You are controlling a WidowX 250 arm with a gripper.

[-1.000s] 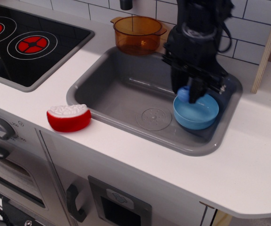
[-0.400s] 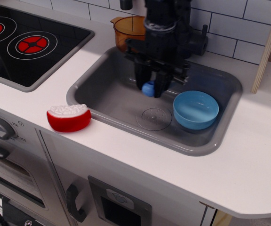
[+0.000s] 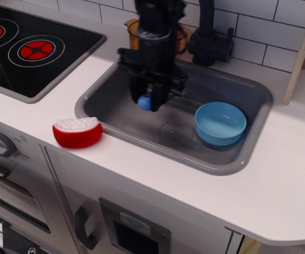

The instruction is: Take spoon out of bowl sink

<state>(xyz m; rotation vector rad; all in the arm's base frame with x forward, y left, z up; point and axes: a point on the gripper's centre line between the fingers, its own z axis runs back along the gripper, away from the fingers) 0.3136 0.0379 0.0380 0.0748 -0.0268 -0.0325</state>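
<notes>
The gripper [image 3: 148,100] hangs over the left half of the sink [image 3: 120,108], its black fingers pointing down and closed on the spoon [image 3: 144,102]. Only the light-blue end of the spoon shows between the fingers; the scoop is hidden by the gripper body. The spoon is held above the sink floor, clear of the bowl [image 3: 221,124] and well to its left. The arm rises from the gripper toward the back wall and blocks part of the view behind it. The bowl sits upright on the sink floor at the right end of the basin, close to the right wall, and its inside shows only blue plastic. A moulded drain circle [image 3: 173,134] lies on the sink floor between the gripper and the bowl, just beside the bowl's left edge. A black faucet [image 3: 211,37] stands on the counter behind the sink, at the back rim. An orange pot [image 3: 134,33] sits behind the sink's back-left corner, largely covered by the arm. On the white counter [image 3: 279,180] in front of the sink's left corner lies a red and white sponge [image 3: 77,132], right up against the rim. A black stovetop [image 3: 30,47] with red rings fills the counter's left side.
</notes>
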